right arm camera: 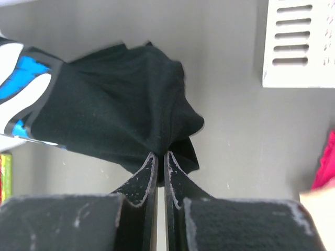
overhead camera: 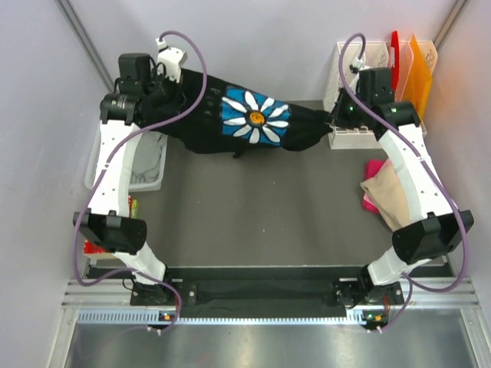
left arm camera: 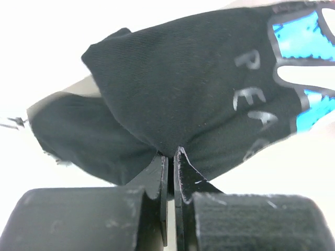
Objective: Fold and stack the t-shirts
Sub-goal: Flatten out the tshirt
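A black t-shirt (overhead camera: 230, 123) with a white-and-blue daisy print hangs stretched between both arms above the far part of the table. My left gripper (left arm camera: 171, 154) is shut on its black cloth (left arm camera: 178, 89) at the left end, near grey lettering. At the right end my right gripper (right arm camera: 160, 155) is shut on a bunched black corner (right arm camera: 131, 115). In the top view the left gripper (overhead camera: 170, 86) and the right gripper (overhead camera: 334, 116) hold the shirt taut and lifted. A tan shirt (overhead camera: 387, 193) lies on a pink one (overhead camera: 371, 170) at the table's right side.
A white mesh basket (overhead camera: 360, 92) stands at the back right, with red and orange flat sheets (overhead camera: 410, 65) standing in it. A grey-white tray (overhead camera: 149, 165) sits at the left, and a red patterned packet (overhead camera: 96, 245) lies under the left arm.
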Motion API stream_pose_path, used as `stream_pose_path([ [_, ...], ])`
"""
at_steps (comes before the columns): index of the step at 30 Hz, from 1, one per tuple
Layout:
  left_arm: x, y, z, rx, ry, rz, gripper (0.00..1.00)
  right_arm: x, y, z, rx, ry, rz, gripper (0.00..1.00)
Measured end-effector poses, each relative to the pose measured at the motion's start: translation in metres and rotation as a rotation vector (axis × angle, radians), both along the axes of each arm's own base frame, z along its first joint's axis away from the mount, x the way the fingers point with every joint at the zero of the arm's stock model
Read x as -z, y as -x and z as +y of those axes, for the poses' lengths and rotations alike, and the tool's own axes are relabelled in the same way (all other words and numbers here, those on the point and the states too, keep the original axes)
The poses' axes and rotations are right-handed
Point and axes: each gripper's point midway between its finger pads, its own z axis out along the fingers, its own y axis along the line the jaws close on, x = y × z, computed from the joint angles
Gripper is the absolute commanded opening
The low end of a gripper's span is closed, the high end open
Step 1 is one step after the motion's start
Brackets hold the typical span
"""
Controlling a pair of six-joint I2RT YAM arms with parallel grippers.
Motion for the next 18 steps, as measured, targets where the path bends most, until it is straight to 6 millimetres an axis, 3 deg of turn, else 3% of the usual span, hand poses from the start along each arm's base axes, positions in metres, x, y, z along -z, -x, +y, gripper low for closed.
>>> stream_pose_path([
  [3,0.025,0.032,0.001,0.054,-0.045,0.061,0.0,0.025,0.026,-0.001,-0.013,0.01,0.054,0.0],
  [7,0.103,0.074,0.004,0.113,-0.107,0.285,0.0,0.069,0.086,-0.002,-0.052,0.031,0.186,0.0],
  [10,0.164,0.111,0.005,0.155,-0.133,0.483,0.0,0.072,0.128,-0.003,-0.083,0.039,0.236,0.0],
  [12,0.175,0.125,0.004,0.169,-0.135,0.536,0.0,0.053,0.14,-0.003,-0.094,0.037,0.213,0.0],
  [14,0.163,0.124,0.002,0.171,-0.133,0.502,0.0,0.015,0.136,-0.001,-0.099,0.024,0.128,0.0],
  [16,0.129,0.111,0.0,0.164,-0.126,0.398,0.0,-0.034,0.131,0.002,-0.101,0.006,0.014,0.0],
  [18,0.077,0.089,-0.002,0.148,-0.117,0.227,0.0,-0.097,0.126,0.004,-0.103,-0.025,-0.158,0.0],
])
